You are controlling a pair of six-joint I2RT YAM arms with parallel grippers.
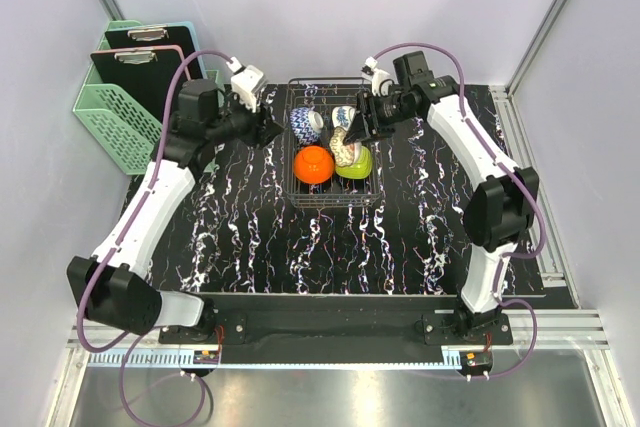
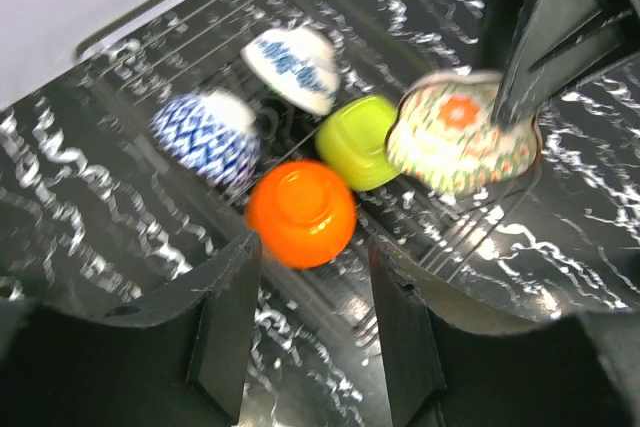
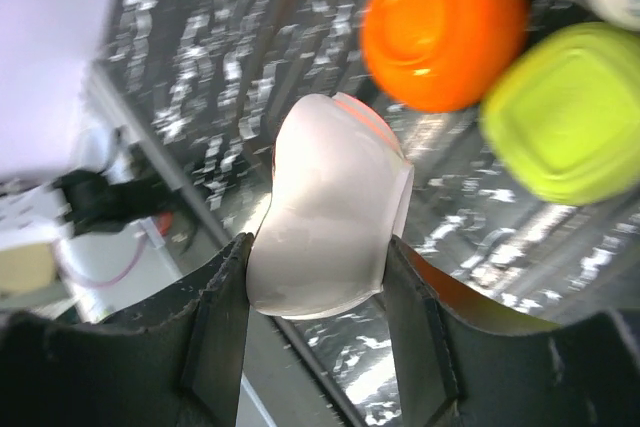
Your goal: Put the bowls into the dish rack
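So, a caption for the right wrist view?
Right gripper clamps a cream-white round bowl, glossy orange bowl and lime green bowl beyond.

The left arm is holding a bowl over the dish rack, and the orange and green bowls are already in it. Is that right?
Not the left. The right end effector holds the cream bowl over the dish rack, as the right wrist view shows; the left end effector is empty. The orange bowl and green bowl are already in it.
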